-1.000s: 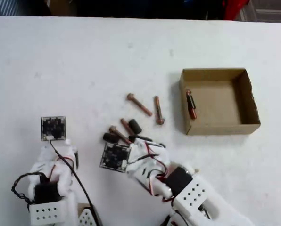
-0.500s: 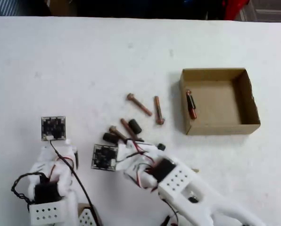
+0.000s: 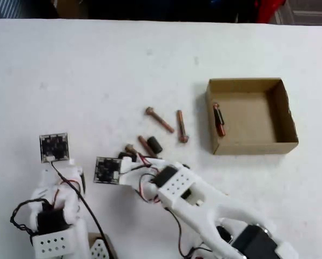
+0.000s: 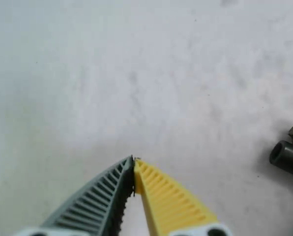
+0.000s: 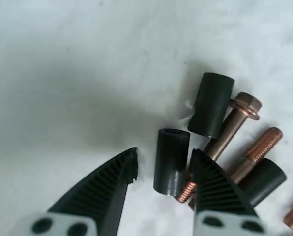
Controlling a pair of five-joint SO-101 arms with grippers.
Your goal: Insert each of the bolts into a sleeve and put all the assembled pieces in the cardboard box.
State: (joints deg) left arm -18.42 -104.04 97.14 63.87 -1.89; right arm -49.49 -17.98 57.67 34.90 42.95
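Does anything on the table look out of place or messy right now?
Nothing damaged or spilled. The one untidy spot is the pile by the right gripper: three black sleeves and two bolts lie jumbled, touching at odd angles. Two loose bolts lie apart nearby.

White table (image 3: 96, 65) spreads across high view; matte top w/ faint grey scuffs & specks, far edge running straight across near the top. Behind that edge, a dark strip of room (image 3: 150, 9), too dim for detail. At the strip's left end, a blue-white striped patch (image 3: 3, 7), maybe blinds, can't tell. Next to it a tan shape (image 3: 69, 5). Toward the right end, 1 red object (image 3: 269, 9), then a pale grey panel (image 3: 312, 9). Light soft & even; shadows on tabletop faint, blurry-edged.
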